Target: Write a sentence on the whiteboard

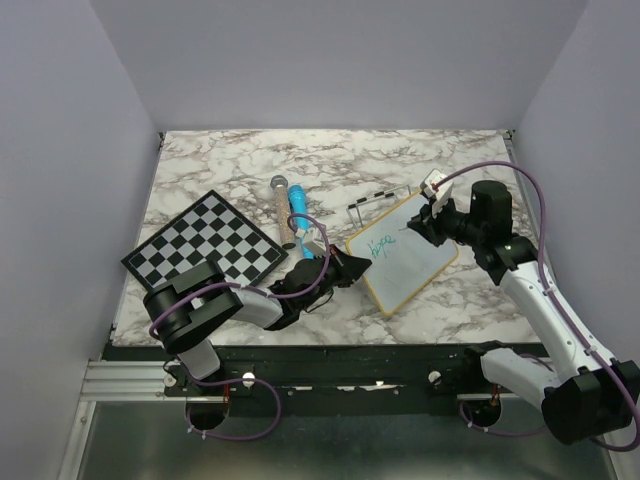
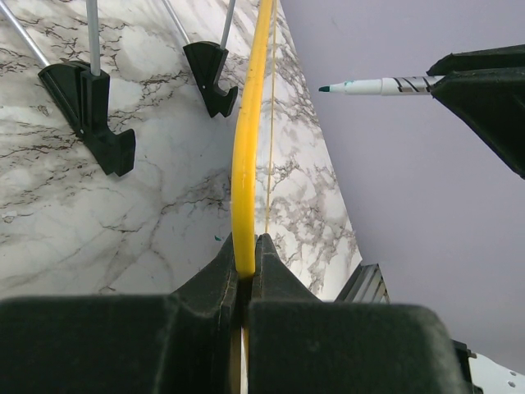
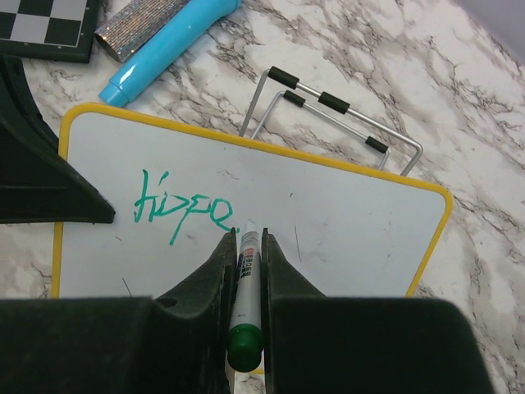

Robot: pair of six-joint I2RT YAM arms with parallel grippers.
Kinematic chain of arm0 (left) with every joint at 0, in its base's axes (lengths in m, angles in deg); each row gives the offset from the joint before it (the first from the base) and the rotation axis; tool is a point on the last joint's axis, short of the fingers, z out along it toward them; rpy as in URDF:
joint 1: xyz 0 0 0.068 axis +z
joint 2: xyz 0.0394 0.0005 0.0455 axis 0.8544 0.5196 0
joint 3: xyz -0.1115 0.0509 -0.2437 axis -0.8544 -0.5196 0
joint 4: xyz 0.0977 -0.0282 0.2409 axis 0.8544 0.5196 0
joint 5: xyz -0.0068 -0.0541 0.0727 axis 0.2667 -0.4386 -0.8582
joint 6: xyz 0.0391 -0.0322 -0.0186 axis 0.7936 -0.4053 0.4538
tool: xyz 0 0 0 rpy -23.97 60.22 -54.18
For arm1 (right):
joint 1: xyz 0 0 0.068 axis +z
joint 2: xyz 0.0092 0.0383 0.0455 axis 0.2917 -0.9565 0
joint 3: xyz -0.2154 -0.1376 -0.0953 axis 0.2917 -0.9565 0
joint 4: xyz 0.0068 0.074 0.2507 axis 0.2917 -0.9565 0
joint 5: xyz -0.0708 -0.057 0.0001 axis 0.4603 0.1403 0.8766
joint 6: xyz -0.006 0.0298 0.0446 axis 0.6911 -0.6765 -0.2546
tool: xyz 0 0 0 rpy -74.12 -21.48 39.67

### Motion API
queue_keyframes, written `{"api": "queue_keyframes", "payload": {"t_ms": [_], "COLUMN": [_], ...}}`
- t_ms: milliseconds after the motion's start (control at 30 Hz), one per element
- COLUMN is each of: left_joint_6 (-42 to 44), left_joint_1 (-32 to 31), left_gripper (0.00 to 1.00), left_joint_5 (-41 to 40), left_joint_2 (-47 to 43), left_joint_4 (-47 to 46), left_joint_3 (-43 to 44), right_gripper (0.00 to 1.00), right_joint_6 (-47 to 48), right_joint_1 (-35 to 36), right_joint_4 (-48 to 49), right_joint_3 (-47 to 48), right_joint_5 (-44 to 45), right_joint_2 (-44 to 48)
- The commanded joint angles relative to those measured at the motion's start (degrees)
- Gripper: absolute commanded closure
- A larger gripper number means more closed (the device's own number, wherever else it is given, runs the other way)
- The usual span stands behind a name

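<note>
The whiteboard (image 1: 410, 255), white with a yellow frame, lies slanted at the table's middle right. My left gripper (image 1: 350, 268) is shut on its left edge; the left wrist view shows the yellow rim (image 2: 246, 164) pinched between the jaws of that gripper (image 2: 246, 246). One green handwritten word of the sentence (image 3: 180, 205), reading about "hope", stands on the whiteboard (image 3: 344, 213). My right gripper (image 3: 247, 238) is shut on a green-capped marker (image 3: 246, 287) just right of that word. The marker's tip (image 2: 328, 89) hangs a little off the board face.
A black-and-white chessboard (image 1: 205, 245) lies at the left. A blue microphone and a glittery one (image 1: 279, 195) lie between it and the whiteboard. A wire stand with black feet (image 1: 372, 205) sits just behind the board.
</note>
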Motion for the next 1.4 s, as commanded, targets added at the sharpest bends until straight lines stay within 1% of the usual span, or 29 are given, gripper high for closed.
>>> {"api": "queue_keyframes", "payload": {"t_ms": [0,700,1000,1233,1367], "left_joint_6": [2.1,1.7,1.6,1.7,1.6], "left_joint_1": [-0.1,-0.1,-0.1,-0.1,-0.1], "left_gripper": [1.00,1.00,1.00,1.00,1.00], "left_joint_5": [1.6,1.5,1.6,1.8,2.1], "left_joint_2": [0.4,0.4,0.2,0.1,0.1], "left_joint_4": [0.2,-0.2,-0.2,-0.4,-0.4], "left_joint_3": [-1.0,-1.5,-1.6,-1.7,-1.5], "right_gripper": [0.99,0.99,1.00,0.99,0.99], "right_joint_6": [-0.2,0.6,3.3,6.4,7.1], "right_joint_1": [-0.8,-1.6,-2.0,-4.5,-4.5], "right_joint_4": [1.4,1.0,0.2,0.4,2.1], "right_joint_3": [-1.0,-1.3,-1.1,-0.6,-1.3], "right_joint_5": [-2.4,-4.8,-4.7,-9.9,-10.5], "right_joint_2": [0.8,0.7,1.2,-0.5,-1.3]}}
